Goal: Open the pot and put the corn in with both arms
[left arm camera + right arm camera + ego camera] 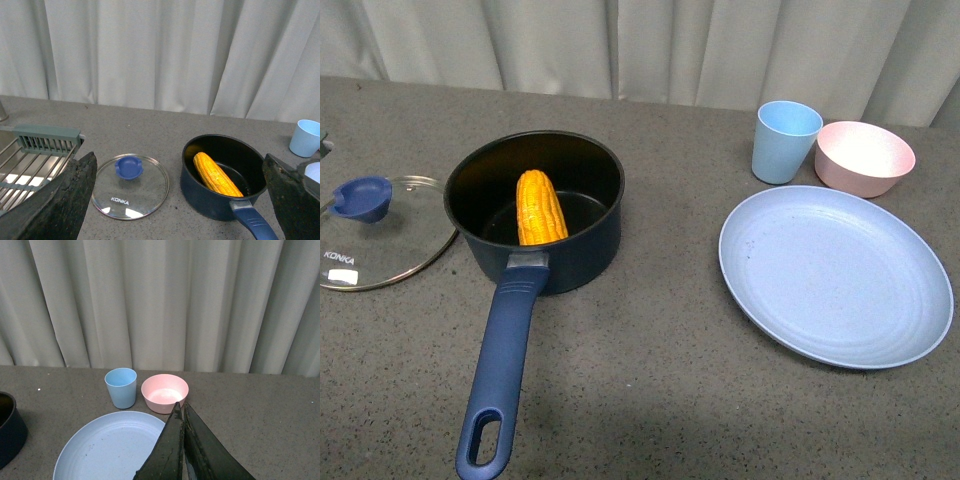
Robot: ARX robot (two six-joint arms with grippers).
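corn (540, 208) in pot (582, 236), lid (382, 232) off beside it; left tool (180, 200) wide, right tool (183, 412) pinched closed, empty.

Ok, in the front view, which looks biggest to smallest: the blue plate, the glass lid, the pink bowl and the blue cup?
1. Blue plate
2. Glass lid, partly cut off by the picture edge
3. Pink bowl
4. Blue cup

The bowl and cup look close: bowl wider, cup taller.

Yellow corn (540, 208) aslant inside open navy pot (582, 252)
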